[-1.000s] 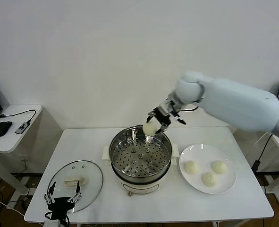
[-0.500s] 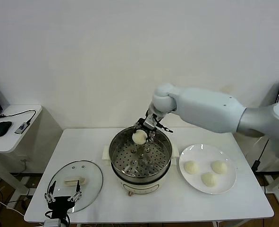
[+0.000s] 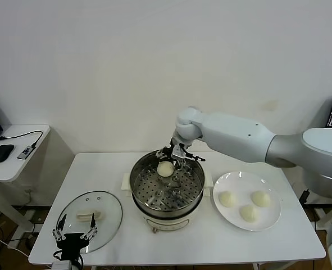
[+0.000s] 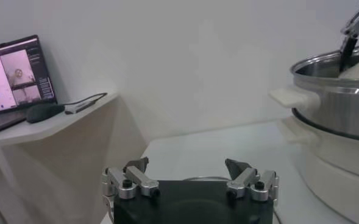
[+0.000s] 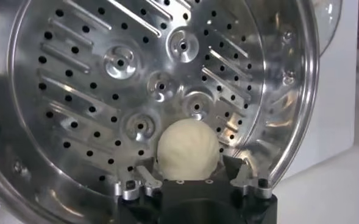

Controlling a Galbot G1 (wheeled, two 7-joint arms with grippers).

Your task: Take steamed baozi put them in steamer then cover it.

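the right gripper (image 3: 169, 163) sits just above centre in the head view, down inside the far side of the steamer (image 3: 167, 187), its fingers opening around one bun (image 3: 166, 168). in the right wrist view the same bun (image 5: 187, 150) fills the gap between the two fingers, and the holed metal tray (image 5: 136, 91) lies close under it; whether the bun touches the tray i cannot tell. the steamer stands in the middle of the white table (image 3: 115, 169). lower right of it in the head view, a white plate (image 3: 269, 218) holds the other three buns (image 3: 246, 205). the glass lid (image 3: 89, 213) lies flat in the lower left, near the table's front corner. the left gripper (image 3: 74, 230) hangs at the bottom left over the lid's near edge, fingers spread wide and empty, as the left wrist view (image 4: 190, 176) also shows.
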